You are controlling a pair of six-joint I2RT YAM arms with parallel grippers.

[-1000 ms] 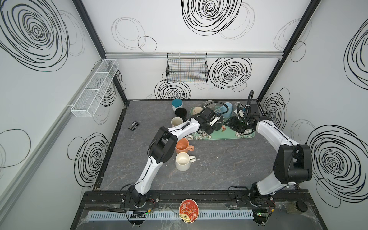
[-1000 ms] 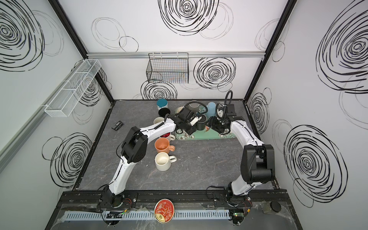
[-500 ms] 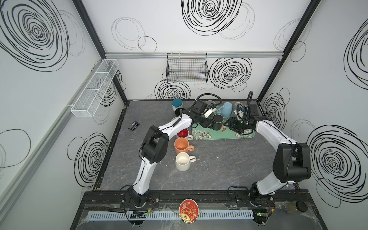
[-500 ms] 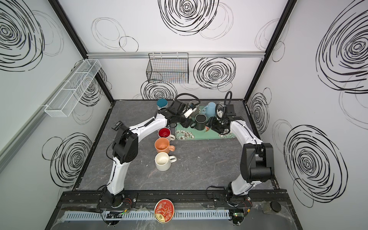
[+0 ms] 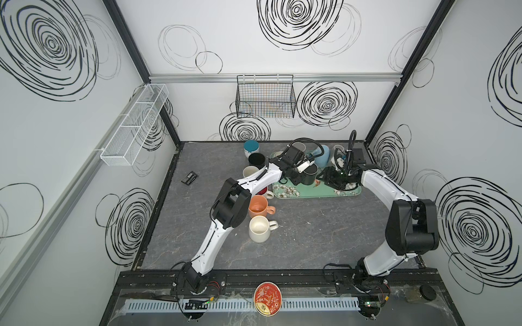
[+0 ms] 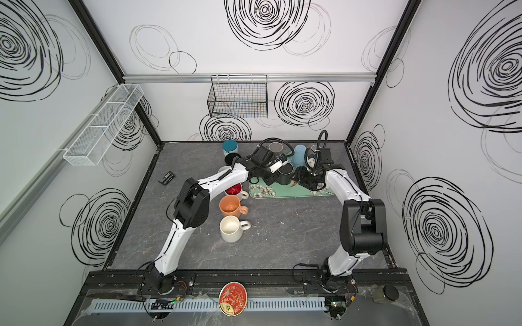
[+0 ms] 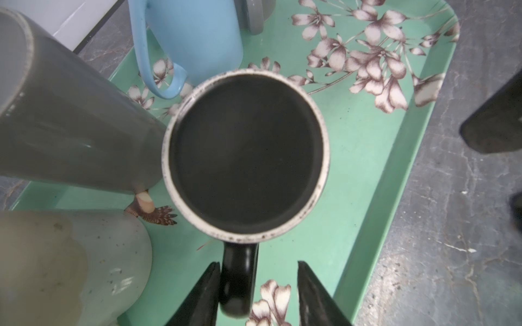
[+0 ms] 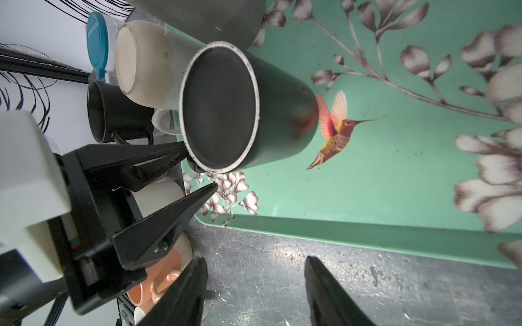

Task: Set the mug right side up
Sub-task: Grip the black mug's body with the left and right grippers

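Two arms meet over the green floral tray in both top views, and the dark mug stands on it near its middle. From up here the left gripper and right gripper are small black shapes. We cannot read their jaws or make out the mug's handle.

From the left wrist view we look straight down on the dark mug. A matte dark disc ringed by a rough, speckled white band faces up, seemingly its unglazed foot. The glossy black handle lies between the left gripper's fingers, just beside one and apart from the other. The jaws stand partly open around it without pinching. A light blue mug, a grey mug and a speckled cream mug crowd close, all cut off by the frame.

From the right wrist view the mug stands beside a printed hummingbird. The right gripper hangs over the grey marbled tabletop just off the tray's edge, jaws wide apart with nothing between them. The handle is mostly hidden here.
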